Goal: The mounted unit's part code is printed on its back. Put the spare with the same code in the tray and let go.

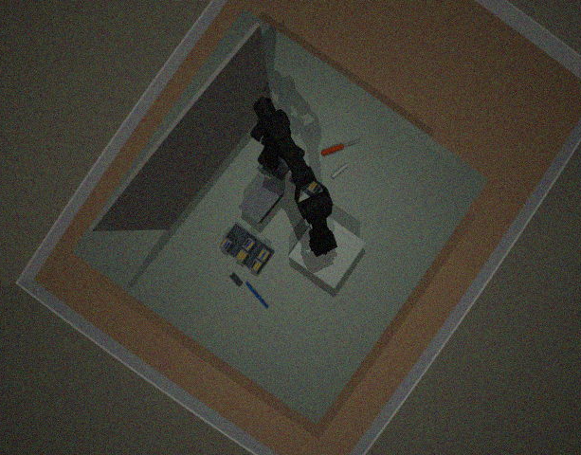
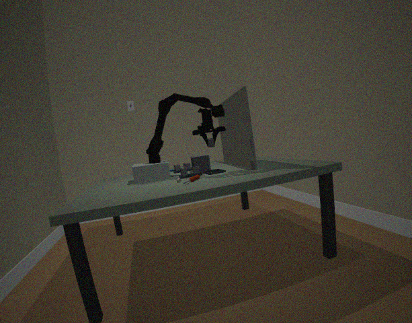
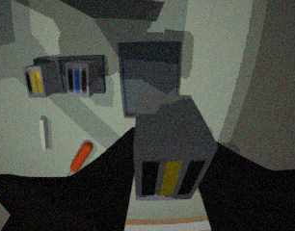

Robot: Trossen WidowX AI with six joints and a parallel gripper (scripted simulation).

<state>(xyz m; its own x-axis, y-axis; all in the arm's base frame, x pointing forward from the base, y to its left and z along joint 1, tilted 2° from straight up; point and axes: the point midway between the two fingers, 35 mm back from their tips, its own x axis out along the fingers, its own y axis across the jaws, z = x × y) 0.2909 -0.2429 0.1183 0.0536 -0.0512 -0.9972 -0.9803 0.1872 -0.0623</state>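
My gripper [image 2: 210,141] [image 3: 162,133] is shut on a grey block with a black, yellow and black striped face. The block [image 3: 172,113] hangs well above the table. The dark rectangular tray [image 3: 121,96] [image 2: 217,171] lies beyond the block in the wrist view, its near right part hidden by it. A small two-place holder [image 3: 96,60] left of the tray carries a yellow-striped unit [image 3: 36,82] and a blue-striped unit [image 3: 78,79]. A larger rack [image 1: 237,228] holds several striped units. I cannot tell which unit is the mounted one; no back code is readable.
A grey box [image 1: 262,200] [image 2: 200,163] stands between tray and larger rack. A tall panel [image 1: 182,147] [image 2: 237,128] rises beside them. An orange screwdriver [image 1: 332,150] [image 3: 82,157], white stick [image 1: 338,171] [image 3: 44,133], blue pen [image 1: 257,295] and small dark piece [image 1: 236,280] lie around.
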